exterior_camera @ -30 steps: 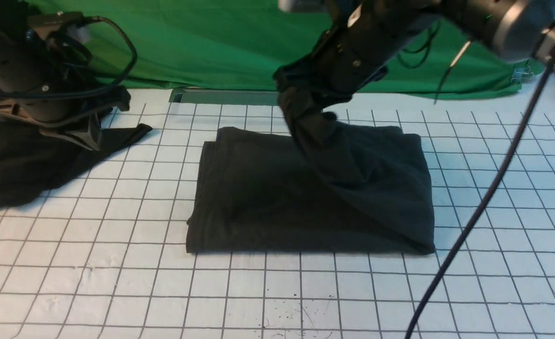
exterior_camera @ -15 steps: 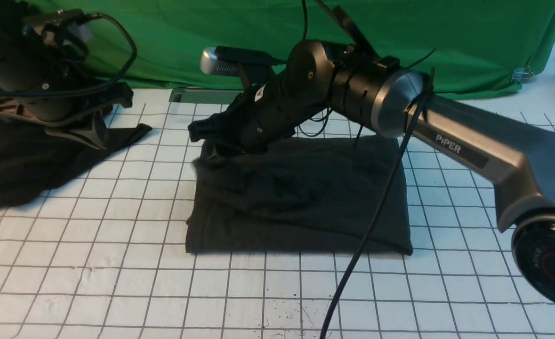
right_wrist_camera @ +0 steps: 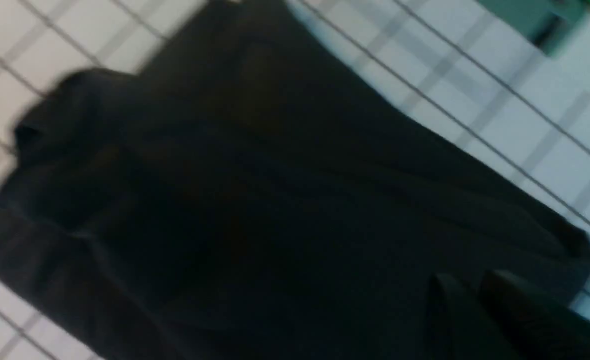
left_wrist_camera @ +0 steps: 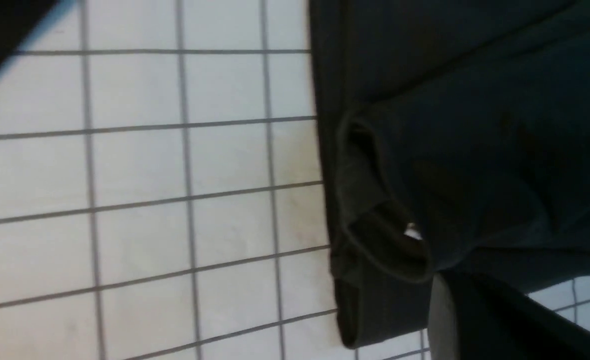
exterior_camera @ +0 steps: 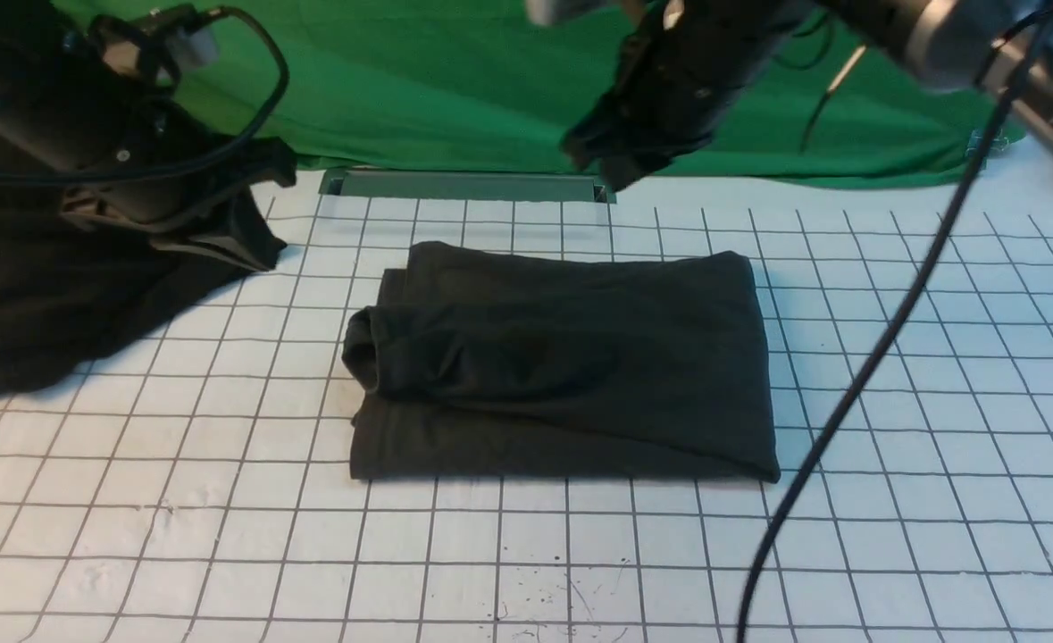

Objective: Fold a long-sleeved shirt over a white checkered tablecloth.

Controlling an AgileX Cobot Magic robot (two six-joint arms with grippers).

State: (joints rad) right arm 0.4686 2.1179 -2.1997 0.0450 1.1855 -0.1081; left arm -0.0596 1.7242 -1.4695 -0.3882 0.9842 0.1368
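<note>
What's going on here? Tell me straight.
A two-armed robot is folding the long-sleeved shirt on the white checkered tablecloth. The shirt lies as a folded rectangle mid-table, with its left end rolled into a loose bulge. The right gripper hangs above the shirt's far edge, jaws together and holding nothing. The left gripper is off to the left, jaws shut, by a heap of black cloth.

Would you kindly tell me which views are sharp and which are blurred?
Front view: sharp, evenly lit; the long-sleeved shirt shows only faint folds, with a soft shadow on the white checkered tablecloth. Left wrist view: reasonably crisp grid lines and collar. Right wrist view: motion-blurred, grid lines smeared.
</note>
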